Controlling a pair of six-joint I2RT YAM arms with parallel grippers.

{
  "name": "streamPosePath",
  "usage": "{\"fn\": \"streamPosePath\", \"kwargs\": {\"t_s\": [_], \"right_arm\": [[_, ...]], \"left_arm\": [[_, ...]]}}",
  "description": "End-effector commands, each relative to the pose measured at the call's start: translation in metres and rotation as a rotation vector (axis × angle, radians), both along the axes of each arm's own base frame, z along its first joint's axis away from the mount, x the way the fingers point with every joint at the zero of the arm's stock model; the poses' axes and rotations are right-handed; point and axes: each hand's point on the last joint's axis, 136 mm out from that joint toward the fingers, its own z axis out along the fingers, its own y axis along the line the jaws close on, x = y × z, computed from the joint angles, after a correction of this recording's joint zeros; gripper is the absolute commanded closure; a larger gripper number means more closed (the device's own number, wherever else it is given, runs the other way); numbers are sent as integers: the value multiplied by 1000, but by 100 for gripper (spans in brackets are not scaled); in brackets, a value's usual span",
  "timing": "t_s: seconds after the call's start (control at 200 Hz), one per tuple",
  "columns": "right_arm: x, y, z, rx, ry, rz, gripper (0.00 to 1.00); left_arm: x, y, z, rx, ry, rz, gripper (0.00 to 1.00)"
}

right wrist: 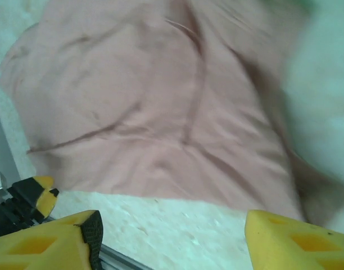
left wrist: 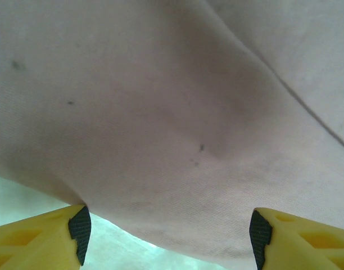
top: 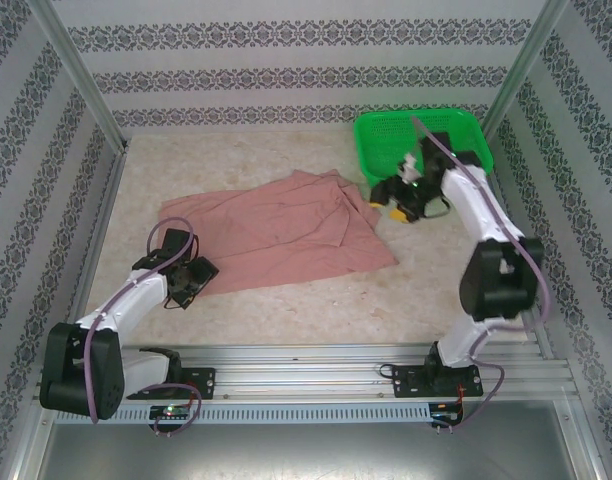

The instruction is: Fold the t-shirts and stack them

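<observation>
Low over t-shirt [left wrist: 161,112], left gripper [left wrist: 169,236] agape

A green plastic mesh basket [top: 371,150] sits at the far right corner of my table [top: 316,300], a pale speckled beige surface, close to the back wall [top: 306,75]. The walls around me carry white paper with bands of dark floral pattern, and slanting metal posts [top: 81,75] rise at the far corners. A ribbed aluminium rail [top: 316,358] runs along the near edge.

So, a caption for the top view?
Pink shirt spread on table between left tool and right tool; basket behind.
</observation>
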Motion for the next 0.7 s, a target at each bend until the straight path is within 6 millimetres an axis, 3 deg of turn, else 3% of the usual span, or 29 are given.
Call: {"fn": "streamPosePath", "kwargs": {"t_s": [0.0,0.27,0.46,0.54,0.694], "right_arm": [[-23,-27,-58,-51,123,-77,32],[-22,-17,-88,19,79,-36,32],[-25,-5,-101,12,100,27,40],[-28,-3,-106,-12,117,53,49],[-38,-6,-113,-39,159,56,79]], "left_arm": [[5,10,-6,19,-12,72,24],[7,20,-14,28,11,106,24],[2,29,-20,42,34,125,24],[-2,34,-25,39,47,139,24],[-9,42,-30,32,72,163,24]]}}
